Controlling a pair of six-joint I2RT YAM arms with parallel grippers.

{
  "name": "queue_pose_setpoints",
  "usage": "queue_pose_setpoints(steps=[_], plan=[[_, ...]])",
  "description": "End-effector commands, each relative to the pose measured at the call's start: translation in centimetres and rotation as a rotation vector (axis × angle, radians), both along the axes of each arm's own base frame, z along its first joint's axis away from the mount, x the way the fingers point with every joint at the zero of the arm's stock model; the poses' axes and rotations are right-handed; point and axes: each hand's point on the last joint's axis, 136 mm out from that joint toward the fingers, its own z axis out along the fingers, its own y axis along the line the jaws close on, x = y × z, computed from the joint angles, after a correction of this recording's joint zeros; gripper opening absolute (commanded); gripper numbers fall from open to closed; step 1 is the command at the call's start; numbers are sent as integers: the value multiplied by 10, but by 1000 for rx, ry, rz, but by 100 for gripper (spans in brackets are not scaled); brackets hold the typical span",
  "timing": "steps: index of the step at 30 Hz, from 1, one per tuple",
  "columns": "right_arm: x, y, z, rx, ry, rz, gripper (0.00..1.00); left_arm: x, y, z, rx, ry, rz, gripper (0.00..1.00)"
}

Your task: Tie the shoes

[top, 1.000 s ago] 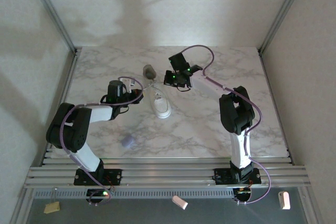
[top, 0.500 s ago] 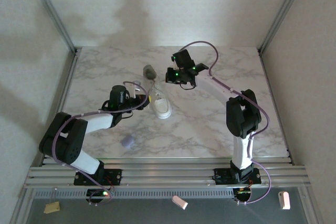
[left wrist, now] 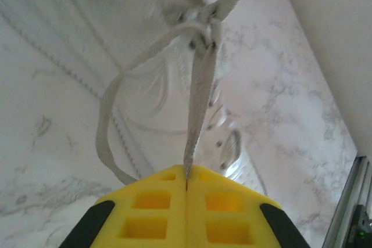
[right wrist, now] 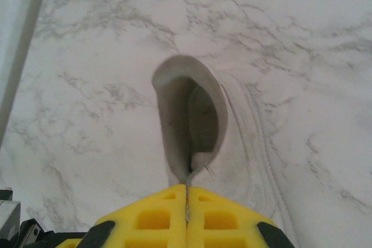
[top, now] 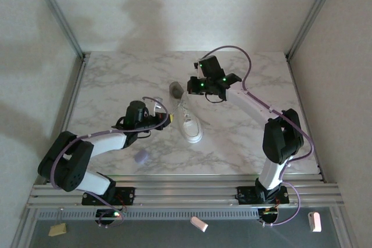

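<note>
Although the laces (left wrist: 197,97) crossed in a small knot, I judged the bow unfinished and tightening still ahead. I counted one sneaker (top: 190,121) at the middle of the table (top: 244,137), one lavender blob (top: 140,155), and two arms. The left gripper (left wrist: 186,178) was clenched on a lace strand. The right gripper (right wrist: 186,193) was clenched too, seemingly pinching another strand at the shoe's collar.

Sneaker (top: 190,123): one. Lavender blob (top: 140,155): one. Arms: two, left arm (top: 104,140), right arm (top: 250,101).
</note>
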Motion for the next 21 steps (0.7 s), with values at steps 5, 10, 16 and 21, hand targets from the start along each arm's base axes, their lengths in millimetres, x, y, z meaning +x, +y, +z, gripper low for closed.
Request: queue_pose_setpoints(steps=[5, 10, 16, 21], plan=[[4, -6, 6, 4, -41, -8, 0, -13, -2, -32, 34, 79, -5, 20], [4, -5, 4, 6, -33, -2, 0, -15, -2, -37, 27, 85, -5, 36], [4, -4, 2, 4, -30, 1, 0, -18, -2, -44, 34, 89, -9, 43], [4, -4, 2, 2, -28, 5, 0, -21, -8, -52, 63, 67, -41, 46]])
